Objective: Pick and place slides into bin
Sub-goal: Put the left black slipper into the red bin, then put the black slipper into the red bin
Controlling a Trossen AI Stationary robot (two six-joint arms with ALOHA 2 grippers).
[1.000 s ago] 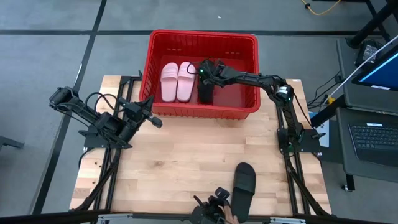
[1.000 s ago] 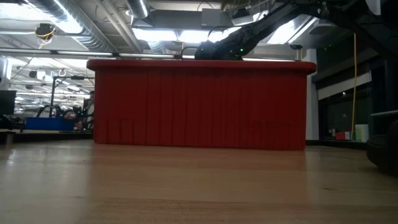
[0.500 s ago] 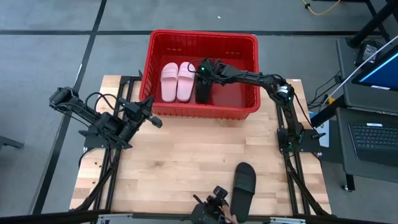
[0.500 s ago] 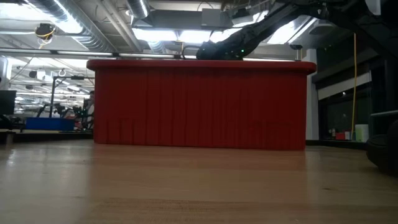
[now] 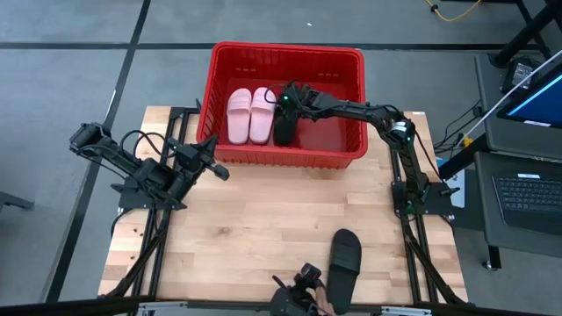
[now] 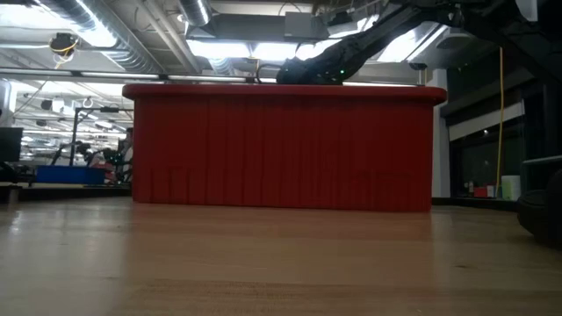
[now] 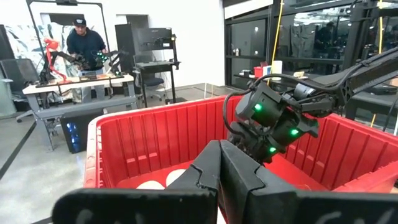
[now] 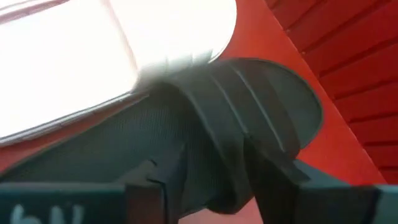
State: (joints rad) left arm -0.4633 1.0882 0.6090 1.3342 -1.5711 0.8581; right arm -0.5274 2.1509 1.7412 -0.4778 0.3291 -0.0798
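The red bin (image 5: 285,48) stands at the table's far side; it also shows in the low view (image 6: 281,149) and the left wrist view (image 7: 155,137). Two pale pink slides (image 5: 250,114) lie side by side on its floor. My right gripper (image 5: 286,102) reaches down into the bin and is letting go of a black slide (image 5: 283,130), right beside the pink pair (image 8: 93,56). The other black slide (image 5: 344,254) lies flat on the table near the front edge. My left gripper (image 5: 216,169) is shut and empty, left of the bin's near corner. My right gripper has the black slide's broad strap (image 8: 230,143) between its two fingers, one finger (image 8: 146,183) on each side of the strap. The fingers come from above, slanting down from the table's right. The slide is low inside the bin; whether its sole touches the floor I cannot tell.
The bin's right half (image 5: 338,132) has bare floor. The wooden table (image 5: 263,219) lies between the bin and the front slide. A dark camera mount (image 5: 299,294) stands at the near edge. A person stands far off in the room (image 7: 87,43).
My right gripper has shifted a little toward the table's left inside the bin, now letting go of the black slide. The slide has come closer to the pink pair and now lies slightly turned beside it.
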